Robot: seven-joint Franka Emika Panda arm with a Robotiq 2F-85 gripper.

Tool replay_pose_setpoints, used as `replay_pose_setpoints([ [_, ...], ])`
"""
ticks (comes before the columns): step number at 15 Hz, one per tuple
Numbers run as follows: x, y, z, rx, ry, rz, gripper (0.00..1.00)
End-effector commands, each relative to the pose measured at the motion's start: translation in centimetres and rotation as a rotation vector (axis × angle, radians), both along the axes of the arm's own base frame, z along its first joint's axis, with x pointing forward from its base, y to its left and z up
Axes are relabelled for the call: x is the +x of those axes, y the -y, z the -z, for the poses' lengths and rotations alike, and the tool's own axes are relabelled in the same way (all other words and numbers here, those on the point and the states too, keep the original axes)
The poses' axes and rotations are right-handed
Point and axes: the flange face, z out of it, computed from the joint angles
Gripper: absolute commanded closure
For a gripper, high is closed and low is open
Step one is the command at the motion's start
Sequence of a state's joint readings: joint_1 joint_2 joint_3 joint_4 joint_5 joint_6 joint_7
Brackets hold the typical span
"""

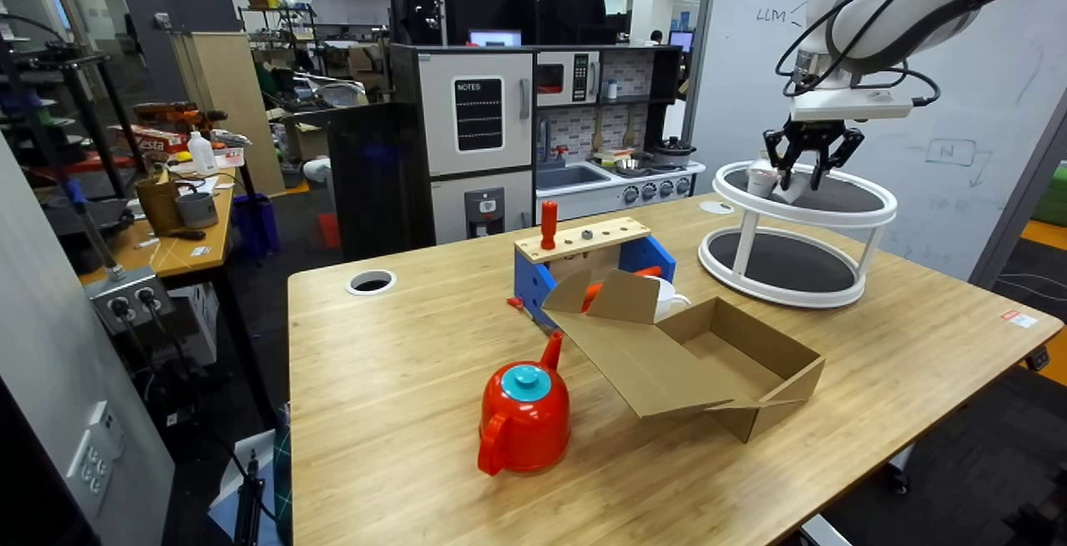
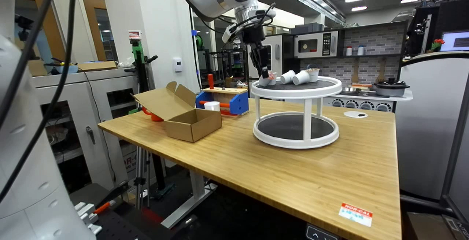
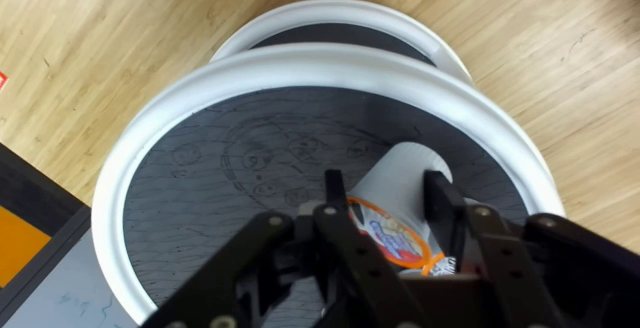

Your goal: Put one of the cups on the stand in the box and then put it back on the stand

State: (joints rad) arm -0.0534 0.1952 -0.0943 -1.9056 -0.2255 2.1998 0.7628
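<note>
Atop the white two-tiered stand point(image 2: 298, 93), a white cup point(image 3: 397, 183) with an orange-edged end is tipped over, the gripper point(image 1: 800, 180) pointing down at it with jaws parted to either side, presumably to take it across the curved wall; whether they pinch it, I can't tell. Other cups point(image 2: 301, 77) sit nearby. Farther along the desk point(image 1: 392, 413), the cardboard box point(image 2: 178, 130) has its flaps spread, likely so a cup can drop straight in.
</note>
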Motion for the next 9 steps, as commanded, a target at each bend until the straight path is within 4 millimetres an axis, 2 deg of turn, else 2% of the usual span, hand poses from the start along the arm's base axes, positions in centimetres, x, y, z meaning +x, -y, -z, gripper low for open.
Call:
replay_pose_setpoints([
  [1, 0.03, 0.17, 0.14, 0.021, -0.016, 0.014, 0.84],
  [2, 0.02, 0.21, 0.13, 0.021, -0.016, 0.015, 0.87],
  [9, -0.31, 0.09, -0.37, -0.001, -0.004, -0.001, 0.87],
])
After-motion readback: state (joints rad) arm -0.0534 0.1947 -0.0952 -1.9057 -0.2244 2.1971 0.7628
